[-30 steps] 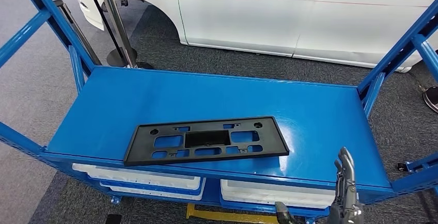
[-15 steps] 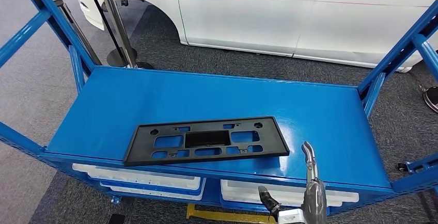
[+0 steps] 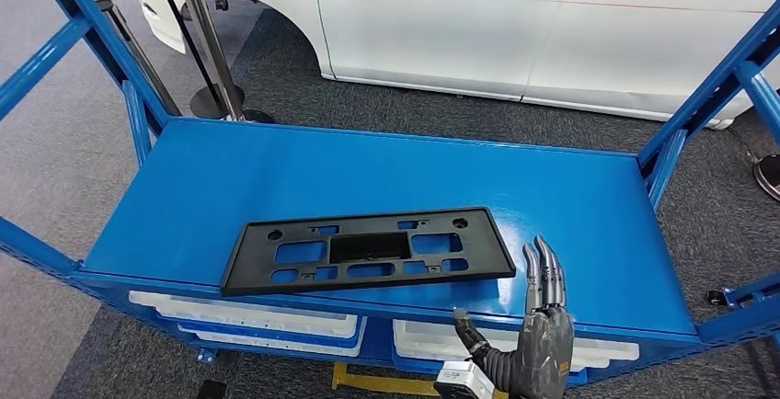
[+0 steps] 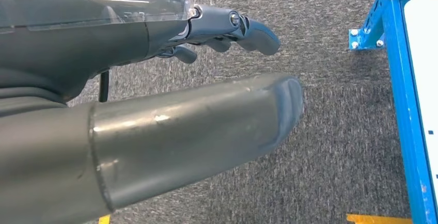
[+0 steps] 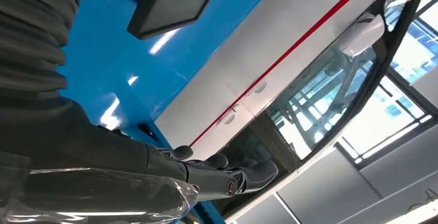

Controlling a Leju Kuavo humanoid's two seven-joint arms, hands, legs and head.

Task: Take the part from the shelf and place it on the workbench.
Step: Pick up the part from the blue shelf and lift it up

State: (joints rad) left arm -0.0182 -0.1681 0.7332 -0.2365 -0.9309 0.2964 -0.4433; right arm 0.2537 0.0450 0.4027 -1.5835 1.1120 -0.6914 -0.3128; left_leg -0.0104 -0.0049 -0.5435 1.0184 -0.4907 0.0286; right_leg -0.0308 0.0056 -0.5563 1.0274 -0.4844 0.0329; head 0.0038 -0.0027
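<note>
- Reaching is your step: right hand, fingers apart and holding nothing, sits lower right beside the flat black perforated plastic plate.
- Next, grip its near right edge on the blue metal shelf.
- Left hand hangs spread, holding nothing.

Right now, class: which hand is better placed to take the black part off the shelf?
Right. The right hand is raised, open, near the black part; the left hand hangs over carpet.
</note>
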